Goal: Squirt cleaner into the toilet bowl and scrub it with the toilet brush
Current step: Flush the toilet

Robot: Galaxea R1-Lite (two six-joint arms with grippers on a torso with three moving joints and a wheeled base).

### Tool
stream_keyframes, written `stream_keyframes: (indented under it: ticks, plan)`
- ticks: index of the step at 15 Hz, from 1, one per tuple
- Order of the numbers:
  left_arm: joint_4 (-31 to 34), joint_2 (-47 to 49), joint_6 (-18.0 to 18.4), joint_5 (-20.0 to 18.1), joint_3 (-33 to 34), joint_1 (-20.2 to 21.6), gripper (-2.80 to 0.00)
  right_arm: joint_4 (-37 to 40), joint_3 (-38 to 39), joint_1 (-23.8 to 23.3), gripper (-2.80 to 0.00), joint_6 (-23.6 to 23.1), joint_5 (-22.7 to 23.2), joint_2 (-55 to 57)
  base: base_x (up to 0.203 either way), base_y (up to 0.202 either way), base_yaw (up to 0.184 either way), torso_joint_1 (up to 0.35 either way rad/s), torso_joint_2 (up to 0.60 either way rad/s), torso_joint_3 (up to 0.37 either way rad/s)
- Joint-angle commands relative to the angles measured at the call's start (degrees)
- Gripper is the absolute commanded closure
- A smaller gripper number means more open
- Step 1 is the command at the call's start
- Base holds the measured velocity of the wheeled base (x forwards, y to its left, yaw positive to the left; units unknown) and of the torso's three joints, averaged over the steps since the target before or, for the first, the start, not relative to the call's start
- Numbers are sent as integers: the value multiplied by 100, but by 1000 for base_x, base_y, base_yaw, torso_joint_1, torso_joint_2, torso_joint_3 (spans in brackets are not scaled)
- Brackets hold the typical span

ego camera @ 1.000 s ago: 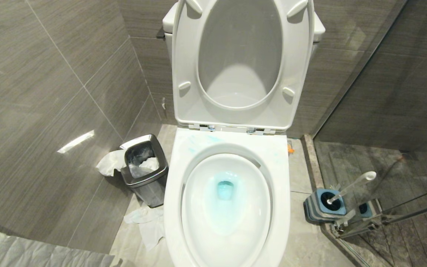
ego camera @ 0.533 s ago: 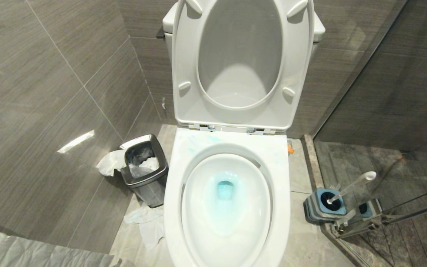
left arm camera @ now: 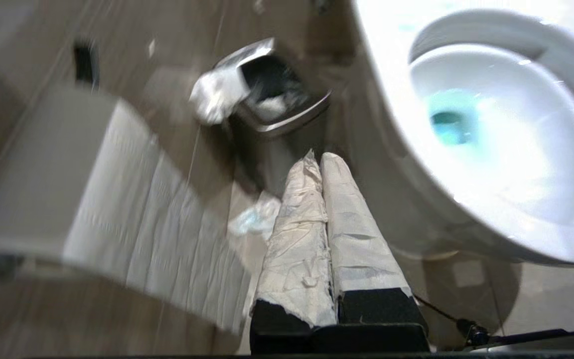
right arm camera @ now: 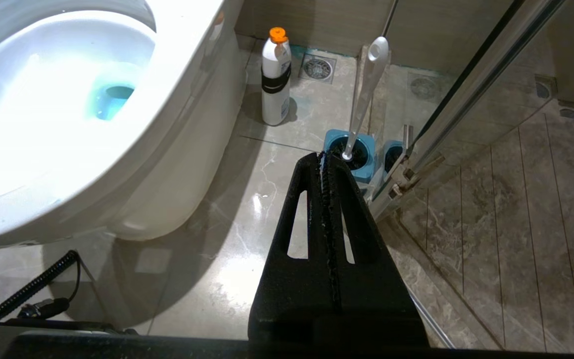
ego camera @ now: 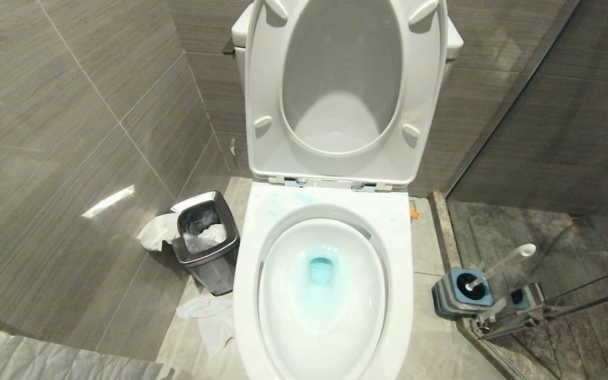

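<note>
You are looking down on the toilet bowl [ego camera: 323, 295], seat and lid raised against the cistern. Against the head views of a second and half a second ago nothing has shifted: bowl, bin, paper and brush sit exactly where they were, and neither arm has come into that view.

The cleaner [ego camera: 321, 269] shows as a turquoise pool in the drain at the bottom of the bowl, with a paler tint spreading around it and faint streaks on the back of the rim near the hinges.

The toilet brush [ego camera: 499, 265] stands in its blue-topped holder [ego camera: 459, 293] on the floor to the right of the bowl, beside the glass shower door [ego camera: 573, 158], handle leaning away from the toilet. A white bottle with an orange cap [right arm camera: 275, 75] stands on the floor just beside the bowl's pedestal, further back than the holder.

Your left gripper [left arm camera: 319, 159] hangs low on the bowl's left side, its paper-wrapped fingers [left arm camera: 352, 224] pressed together with nothing between them, pointing toward the steel waste bin [left arm camera: 274, 107]. Crumpled tissue [ego camera: 209, 319] lies on the floor between bin and bowl.

Your right gripper [right arm camera: 323, 158] hangs on the bowl's right side, black fingers [right arm camera: 357, 239] closed flat against each other, empty, tips aimed at the brush holder but apart from it.
</note>
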Motion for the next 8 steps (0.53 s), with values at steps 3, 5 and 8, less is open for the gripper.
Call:
stream_keyframes:
  ticks: [3,5,8]
  plan:
    - [43,84,304,-771,-825,-4,0,0,-5,2,0,-4,4,7,0,0,0,0,0,0]
    - [43,337,315,-912,-1189,-4,0,0,-5,2,0,-4,4,7,0,0,0,0,0,0]
    - [-6,1134,322,-941,-1816,-4,0,0,2,2,0,-4,4,7,0,0,0,0,0,0]
